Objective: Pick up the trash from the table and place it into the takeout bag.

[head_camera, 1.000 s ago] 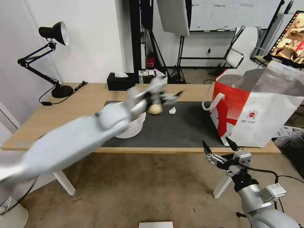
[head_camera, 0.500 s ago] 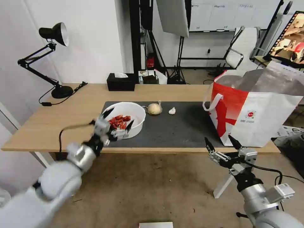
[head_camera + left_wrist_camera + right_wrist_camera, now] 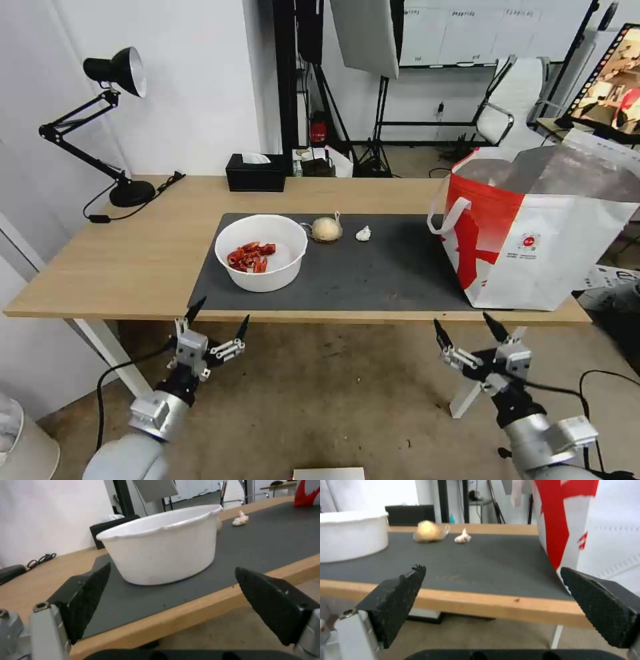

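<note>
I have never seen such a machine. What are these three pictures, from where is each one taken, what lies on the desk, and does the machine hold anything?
This is a wheeled robot with two arms. The head view looks down from its head at a wooden table covered by a dark mat. The other two pictures come from cameras on its wrists; the black wedges in them are the fingers of each gripper.

On the mat stand a white bowl with red pieces, a tied clear bag with a beige lump, and a garlic bulb. A red-and-white takeout bag stands at the right end. Farther back are a black tissue box and a desk lamp.

The left gripper and right gripper hang open in front of the table's edge, holding nothing.
</note>
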Controlling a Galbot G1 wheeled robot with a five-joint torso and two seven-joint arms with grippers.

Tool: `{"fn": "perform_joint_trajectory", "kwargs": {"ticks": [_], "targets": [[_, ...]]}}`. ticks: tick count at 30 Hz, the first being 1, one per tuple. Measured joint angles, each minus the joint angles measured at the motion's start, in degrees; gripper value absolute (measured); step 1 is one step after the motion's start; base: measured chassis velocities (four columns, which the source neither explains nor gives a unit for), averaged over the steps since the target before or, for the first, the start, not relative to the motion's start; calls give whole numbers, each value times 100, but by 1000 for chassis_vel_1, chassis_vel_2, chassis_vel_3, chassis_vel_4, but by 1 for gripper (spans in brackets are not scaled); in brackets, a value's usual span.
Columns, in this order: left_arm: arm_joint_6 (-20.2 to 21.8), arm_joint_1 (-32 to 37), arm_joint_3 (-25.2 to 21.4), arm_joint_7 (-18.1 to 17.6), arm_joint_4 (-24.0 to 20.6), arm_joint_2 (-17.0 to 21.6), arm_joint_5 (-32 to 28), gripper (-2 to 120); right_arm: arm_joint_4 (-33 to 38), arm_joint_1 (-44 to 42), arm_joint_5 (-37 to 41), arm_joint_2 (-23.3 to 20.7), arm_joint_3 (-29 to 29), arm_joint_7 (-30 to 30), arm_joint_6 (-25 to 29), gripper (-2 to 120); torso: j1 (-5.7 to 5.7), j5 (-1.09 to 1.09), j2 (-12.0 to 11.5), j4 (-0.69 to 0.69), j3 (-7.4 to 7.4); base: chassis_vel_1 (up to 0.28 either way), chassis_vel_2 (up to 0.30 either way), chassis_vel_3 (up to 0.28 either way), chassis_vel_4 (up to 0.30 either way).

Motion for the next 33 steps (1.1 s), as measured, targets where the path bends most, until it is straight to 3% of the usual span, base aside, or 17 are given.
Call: {"fn": "perform_joint_trajectory", "kwargs": {"ticks": [13,17,19,21,23,25,27,28,31,32,33], "targets": [[19,40,65,163,52,-120,55,100,-75,135,9,-106,-123,-29,-141,100,0,-1,-1,0,0,0,0,0,0],[33,23,68,183,54,-105,57,100,-25,405,221,-355,-290,-12,-346,100,0,-1,-1,-1,0,0,0,0,0],[45,-2,49,185,59,-79,41,100,-21,1010,646,-778,-620,-22,-598,100,0,0,-1,-1,1,0,0,0,0],[47,-3,46,185,60,-76,40,100,-25,1131,729,-858,-681,-34,-644,100,0,0,-1,-1,1,0,0,0,0],[92,-6,29,184,55,-74,34,100,-136,2063,1298,-1417,-1182,-131,-929,100,1,-1,-1,4,1,0,0,0,0],[103,-6,26,186,52,-77,34,100,-202,2294,1396,-1531,-1315,-150,-956,100,1,-1,-1,3,1,0,0,0,0],[136,-5,-15,184,47,-83,22,100,-713,3547,1784,-1928,-2157,-204,-1086,100,1,0,-1,0,2,0,0,0,0],[136,-5,-15,184,47,-83,22,100,-713,3547,1784,-1928,-2157,-204,-1086,100,1,0,-1,0,2,0,0,0,0],[144,3,-66,186,51,-81,-20,100,-1274,5054,2071,-1914,-3231,320,-1365,100,2,-2,-2,3,2,0,0,0,0],[144,3,-66,186,51,-81,-20,100,-1274,5054,2071,-1914,-3231,320,-1365,100,2,-2,-2,3,2,0,0,0,0],[145,7,-78,186,56,-82,-25,100,-1497,5545,2126,-1792,-3652,672,-1577,100,2,-1,-1,3,2,0,0,0,0]]}}
